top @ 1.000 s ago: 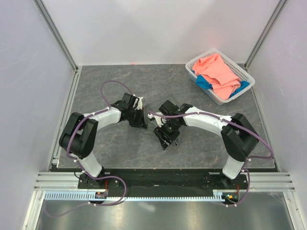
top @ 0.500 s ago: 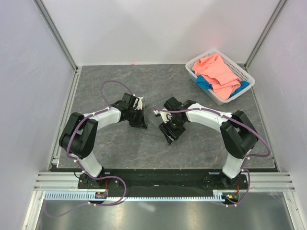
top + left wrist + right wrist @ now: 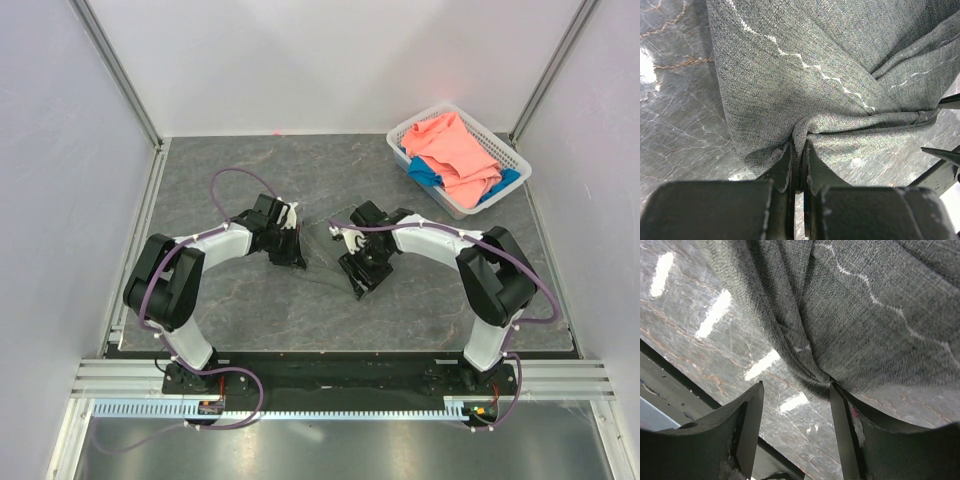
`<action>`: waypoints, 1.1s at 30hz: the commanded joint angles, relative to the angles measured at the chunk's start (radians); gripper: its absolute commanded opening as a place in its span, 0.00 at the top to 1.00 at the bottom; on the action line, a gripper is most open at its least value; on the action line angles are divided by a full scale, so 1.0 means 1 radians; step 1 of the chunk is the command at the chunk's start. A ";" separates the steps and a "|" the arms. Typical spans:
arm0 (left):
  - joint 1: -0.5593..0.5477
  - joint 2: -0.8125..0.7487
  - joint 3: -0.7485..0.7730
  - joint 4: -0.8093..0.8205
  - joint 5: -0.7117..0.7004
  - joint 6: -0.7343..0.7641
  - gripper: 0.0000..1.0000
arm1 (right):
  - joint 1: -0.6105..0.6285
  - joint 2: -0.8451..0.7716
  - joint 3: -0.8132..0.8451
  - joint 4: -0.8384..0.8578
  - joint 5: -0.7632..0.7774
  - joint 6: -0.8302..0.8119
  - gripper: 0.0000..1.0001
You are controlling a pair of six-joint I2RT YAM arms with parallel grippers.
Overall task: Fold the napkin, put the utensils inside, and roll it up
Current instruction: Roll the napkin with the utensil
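1. The left hand (image 3: 799, 150) is shut narrow on a bunched fold of the napkin (image 3: 830, 60). The cloth is pinched right at the fingertips.
2. The right hand (image 3: 795, 390) is held wide. The cloth's edge is seen against the inner face of one finger, and bare bench (image 3: 700, 315) shows through the gap, so nothing is judged to be gripped there.
3. The napkin is spread between the two hands at mid-bench, creased and apparently raised at the pinch. Its zigzag hem is seen in both wrist views; from above it is hardly told from the bench.
4. The utensils are not seen in any view. A basket (image 3: 497, 140) of pink and blue cloths is set at the far right corner, well apart.
5. With only a tip pinch, the cloth could be pulled free if the left hand is moved fast or the right finger drags on it.
6. If the right hand is closed where it stands, a bunch may be caught rather than a clean edge, and the fold laid crooked.
7. Creases gathered at the pinch may be pressed in, leaving the later roll loose or lopsided.
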 commanded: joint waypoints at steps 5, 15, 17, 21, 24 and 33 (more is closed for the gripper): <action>0.004 0.059 0.000 -0.076 -0.032 0.040 0.98 | 0.071 -0.176 0.152 -0.019 0.150 0.022 0.35; 0.006 0.073 0.006 -0.081 -0.015 0.026 0.98 | 0.157 -0.072 0.187 0.234 0.093 0.154 0.63; 0.006 0.077 0.007 -0.082 -0.015 0.026 0.98 | 0.162 -0.026 0.193 0.263 0.057 0.170 0.66; 0.006 0.080 0.007 -0.085 -0.017 0.026 0.98 | 0.162 0.031 0.208 0.274 0.059 0.174 0.70; 0.006 0.080 0.007 -0.085 -0.020 0.026 0.98 | 0.162 0.063 0.216 0.274 0.069 0.170 0.70; 0.004 0.082 0.009 -0.084 -0.019 0.026 0.98 | 0.154 0.117 0.210 0.282 0.144 0.147 0.71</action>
